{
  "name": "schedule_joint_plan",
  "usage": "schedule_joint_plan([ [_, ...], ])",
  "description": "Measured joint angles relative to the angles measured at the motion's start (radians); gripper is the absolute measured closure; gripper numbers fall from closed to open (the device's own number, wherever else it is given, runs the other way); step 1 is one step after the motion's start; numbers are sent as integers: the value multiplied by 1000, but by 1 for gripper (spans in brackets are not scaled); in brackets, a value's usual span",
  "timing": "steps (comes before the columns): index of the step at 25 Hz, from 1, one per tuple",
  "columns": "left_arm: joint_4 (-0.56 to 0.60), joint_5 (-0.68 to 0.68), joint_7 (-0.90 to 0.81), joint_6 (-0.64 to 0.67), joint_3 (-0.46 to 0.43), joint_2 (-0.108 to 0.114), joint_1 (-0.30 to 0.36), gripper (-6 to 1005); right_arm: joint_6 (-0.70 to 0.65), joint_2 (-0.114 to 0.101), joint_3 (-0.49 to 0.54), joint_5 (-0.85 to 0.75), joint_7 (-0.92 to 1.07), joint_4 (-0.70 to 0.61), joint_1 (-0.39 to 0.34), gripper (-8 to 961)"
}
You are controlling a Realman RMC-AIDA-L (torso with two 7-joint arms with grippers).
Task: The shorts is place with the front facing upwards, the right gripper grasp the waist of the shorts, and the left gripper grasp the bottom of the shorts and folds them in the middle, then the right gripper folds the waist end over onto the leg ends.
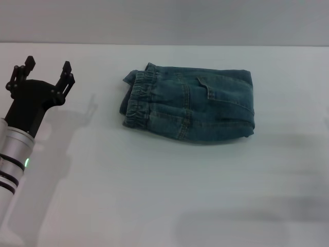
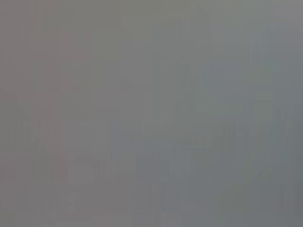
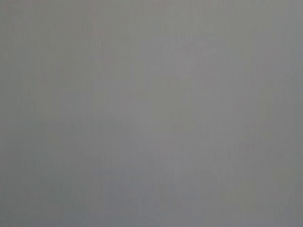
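Observation:
The blue denim shorts (image 1: pixel 193 105) lie folded into a compact bundle on the white table, in the upper middle of the head view. Their gathered elastic waist (image 1: pixel 136 101) sits on top at the bundle's left end; the leg ends are hidden beneath or within the fold. My left gripper (image 1: pixel 46 69) hovers well to the left of the shorts, open, holding nothing, with a green light on its wrist. The right gripper is out of view. Both wrist views show only plain grey.
The white table (image 1: pixel 154 195) stretches around the shorts, with its far edge (image 1: pixel 205 45) against a grey wall. Faint shadows lie on the table at the lower right.

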Motion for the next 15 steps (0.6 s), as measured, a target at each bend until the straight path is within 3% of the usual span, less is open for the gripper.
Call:
schedule_joint_plan([
  [15,67,0,-100,42,-12,1,5,189,-13,0,-2,1,4,12,0,294],
])
